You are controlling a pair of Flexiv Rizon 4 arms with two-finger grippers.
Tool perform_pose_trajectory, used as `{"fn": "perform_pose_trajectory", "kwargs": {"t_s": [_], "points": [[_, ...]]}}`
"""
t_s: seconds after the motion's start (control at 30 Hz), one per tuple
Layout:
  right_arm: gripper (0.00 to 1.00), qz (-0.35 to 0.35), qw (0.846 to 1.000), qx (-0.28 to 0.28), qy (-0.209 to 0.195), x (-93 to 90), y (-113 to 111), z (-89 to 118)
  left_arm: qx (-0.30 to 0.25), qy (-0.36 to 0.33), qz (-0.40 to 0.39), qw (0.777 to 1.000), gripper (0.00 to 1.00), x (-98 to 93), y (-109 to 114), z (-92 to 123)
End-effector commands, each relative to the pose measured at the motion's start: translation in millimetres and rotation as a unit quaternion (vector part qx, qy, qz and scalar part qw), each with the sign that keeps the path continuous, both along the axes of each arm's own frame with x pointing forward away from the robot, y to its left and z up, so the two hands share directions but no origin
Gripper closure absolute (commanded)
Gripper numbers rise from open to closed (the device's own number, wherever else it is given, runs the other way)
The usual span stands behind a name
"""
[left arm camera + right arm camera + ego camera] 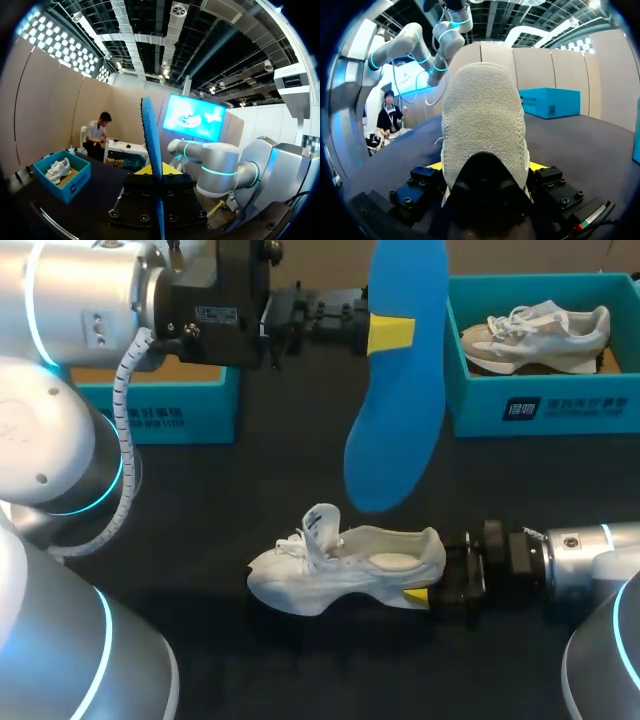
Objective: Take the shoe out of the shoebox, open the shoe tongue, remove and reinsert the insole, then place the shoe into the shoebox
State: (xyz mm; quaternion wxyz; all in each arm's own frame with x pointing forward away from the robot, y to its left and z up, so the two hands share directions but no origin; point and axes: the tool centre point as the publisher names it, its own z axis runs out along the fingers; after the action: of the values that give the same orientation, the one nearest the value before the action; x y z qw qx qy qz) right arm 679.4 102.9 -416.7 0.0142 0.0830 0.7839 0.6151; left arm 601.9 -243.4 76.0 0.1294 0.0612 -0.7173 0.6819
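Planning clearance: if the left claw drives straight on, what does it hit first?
Likely nothing beyond the blue insole it holds: the teal shoebox sits lower to one side, the right arm to the other. Depth unclear.

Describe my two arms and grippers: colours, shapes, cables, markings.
Both arms are rounded silver-grey tubes with glowing cyan rings at the joints. The left arm carries a white coiled cable and a black wrist block with a small label. The right arm ends in black ribbed collars. The left gripper and right gripper are black with yellow tips.
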Motion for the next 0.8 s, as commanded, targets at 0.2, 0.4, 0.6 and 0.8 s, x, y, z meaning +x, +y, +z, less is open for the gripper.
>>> {"fn": "perform_pose_trajectory", "kwargs": {"t_s": [0.2, 0.4, 0.6, 0.8], "points": [[0.0, -0.021, 0.999, -0.024, -0.005, -2.1, -17, 18, -0.001, 0.0, -0.001, 1.0, 1.0, 0.0, 0, 0], [0.0, -0.022, 0.996, -0.081, -0.007, 0.5, -35, 34, -0.001, 0.0, -0.001, 1.0, 1.0, 0.0, 0, 0], [0.0, -0.004, 0.985, -0.17, 0.007, 12.7, -45, 46, -0.001, 0.0, -0.001, 1.0, 1.0, 0.0, 0, 0], [0.0, 0.018, 0.971, -0.239, 0.021, 20.6, -45, 56, -0.001, 0.0, -0.001, 1.0, 1.0, 0.0, 0, 0]]}}
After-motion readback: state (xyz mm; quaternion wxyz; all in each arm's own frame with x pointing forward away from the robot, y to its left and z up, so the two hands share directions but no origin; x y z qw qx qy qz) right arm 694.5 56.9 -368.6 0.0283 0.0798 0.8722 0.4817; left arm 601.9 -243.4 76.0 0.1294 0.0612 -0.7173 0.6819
